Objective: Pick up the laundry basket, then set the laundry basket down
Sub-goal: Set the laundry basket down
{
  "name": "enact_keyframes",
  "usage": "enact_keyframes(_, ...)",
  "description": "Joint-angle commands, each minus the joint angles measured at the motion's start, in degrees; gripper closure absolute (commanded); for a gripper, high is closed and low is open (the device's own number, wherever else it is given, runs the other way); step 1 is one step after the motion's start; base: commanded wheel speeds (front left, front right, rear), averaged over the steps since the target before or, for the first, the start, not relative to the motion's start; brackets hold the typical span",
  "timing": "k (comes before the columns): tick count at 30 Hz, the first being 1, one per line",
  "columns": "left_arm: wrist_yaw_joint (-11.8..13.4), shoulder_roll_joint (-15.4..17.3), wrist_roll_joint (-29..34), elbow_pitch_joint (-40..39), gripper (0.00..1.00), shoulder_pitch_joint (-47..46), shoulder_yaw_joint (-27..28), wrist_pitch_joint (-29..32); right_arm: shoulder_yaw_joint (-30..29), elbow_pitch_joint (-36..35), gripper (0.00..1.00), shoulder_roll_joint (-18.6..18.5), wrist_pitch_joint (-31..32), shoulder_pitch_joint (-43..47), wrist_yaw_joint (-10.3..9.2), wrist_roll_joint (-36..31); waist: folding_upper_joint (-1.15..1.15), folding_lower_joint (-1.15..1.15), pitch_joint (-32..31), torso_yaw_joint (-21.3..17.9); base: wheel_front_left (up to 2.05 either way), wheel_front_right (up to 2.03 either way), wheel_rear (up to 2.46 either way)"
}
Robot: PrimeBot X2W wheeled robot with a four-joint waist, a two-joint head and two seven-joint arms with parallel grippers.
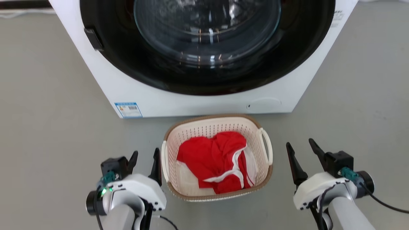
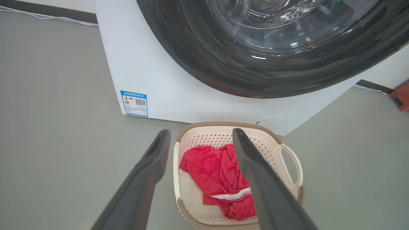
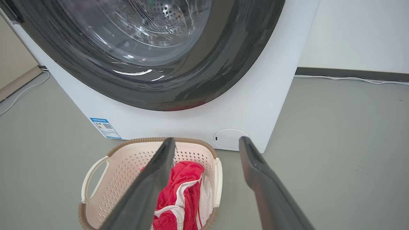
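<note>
So the laundry basket is sitting on the grey floor right in front of the washer, nearly up against its white front panel, under the big dark round door. There's a red garment with white trim bunched up inside it. The left gripper sits just beside the basket's left side with its fingers spread and nothing in them. Its inner finger looks really close to the left loop handle, but it's not touching. The right gripper is off to the basket's right, with a clear gap to the right loop handle, fingers spread wide and empty too. Little blue sticker on the washer's lower left corner.
</note>
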Motion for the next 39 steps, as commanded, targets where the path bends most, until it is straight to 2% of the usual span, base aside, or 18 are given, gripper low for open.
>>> enact_keyframes(1, -0.24, 0.93, 0.73, -1.9, 0.0, 0.69, 1.91, -0.35, 1.4, -1.72, 0.0, 0.29, -0.8, 0.69, 0.25, -0.41, 0.0, 0.0, -2.01, 0.05, 0.0, 0.0, 0.0)
enact_keyframes(18, 0.38, 0.93, 2.13, -12.21, 0.0, 14.67, 7.53, -0.35, -0.17, -9.49, 0.0, 0.29, -0.8, 10.35, 0.25, -1.31, 0.0, 0.0, -12.88, -1.16, 0.0, 0.0, 0.0)
enact_keyframes(24, 0.71, 0.93, 1.96, -14.86, 0.0, 17.11, 9.65, -0.35, -1.39, -12.6, 0.0, 0.29, -0.8, 12.27, 0.25, -1.8, 0.0, 0.0, -14.22, -2.01, 0.0, 0.0, 0.0)
enact_keyframes(39, 1.1, 0.93, 2.33, -18.49, 0.0, 19.55, 12.91, -0.35, -3.76, -14.22, 0.0, 0.29, -0.8, 13.38, 0.25, -2.64, 0.0, 0.0, -15.57, -2.89, 0.0, 0.0, 0.0)
